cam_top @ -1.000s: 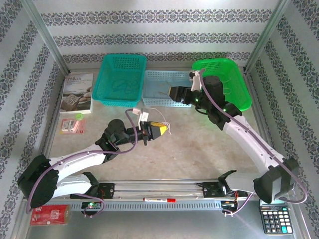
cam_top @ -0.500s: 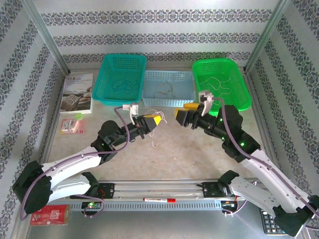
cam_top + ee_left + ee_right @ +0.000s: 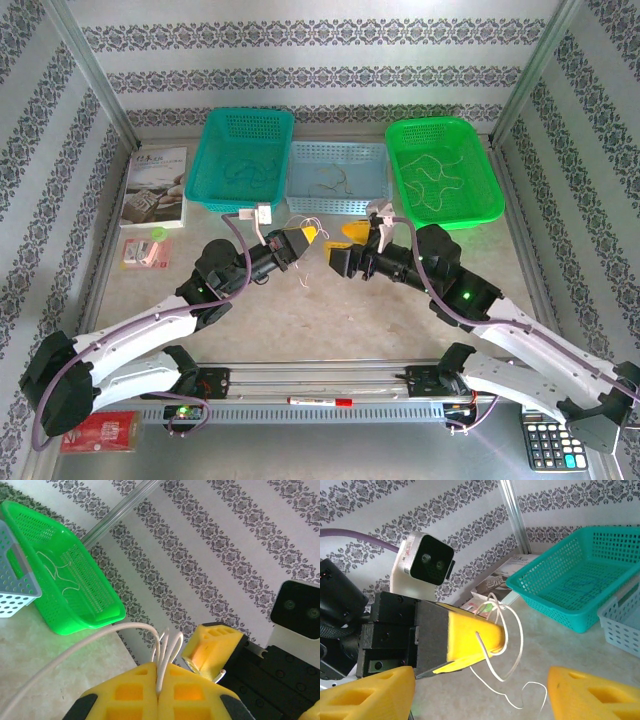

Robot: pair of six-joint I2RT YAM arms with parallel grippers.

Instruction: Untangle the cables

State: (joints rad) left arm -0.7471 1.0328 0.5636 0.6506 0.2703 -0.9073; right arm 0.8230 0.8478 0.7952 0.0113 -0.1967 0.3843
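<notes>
My left gripper (image 3: 305,236) is shut on a small bundle of whitish cables (image 3: 163,652), held above the middle of the table. The strands loop out of its yellow pads (image 3: 130,690) and one long end trails down to the tabletop (image 3: 520,700). Facing it from the right, my right gripper (image 3: 342,247) stands open with nothing between its fingers (image 3: 590,692). In the right wrist view the left gripper (image 3: 470,640) sits just ahead of them, with the cables (image 3: 516,645) hanging off its tip. More loose strands lie in the baskets.
Three baskets stand along the back: teal (image 3: 215,195), pale blue (image 3: 335,207) and green (image 3: 490,200). A book (image 3: 155,185) and a small pink packet (image 3: 145,252) lie at the left. A calculator (image 3: 548,440), a pen (image 3: 320,401) and a red pack (image 3: 100,432) sit at the near edge.
My right arm has swung from the back baskets to the table's middle and now faces the left gripper. The left gripper has lifted slightly toward the back, still holding the cables.
</notes>
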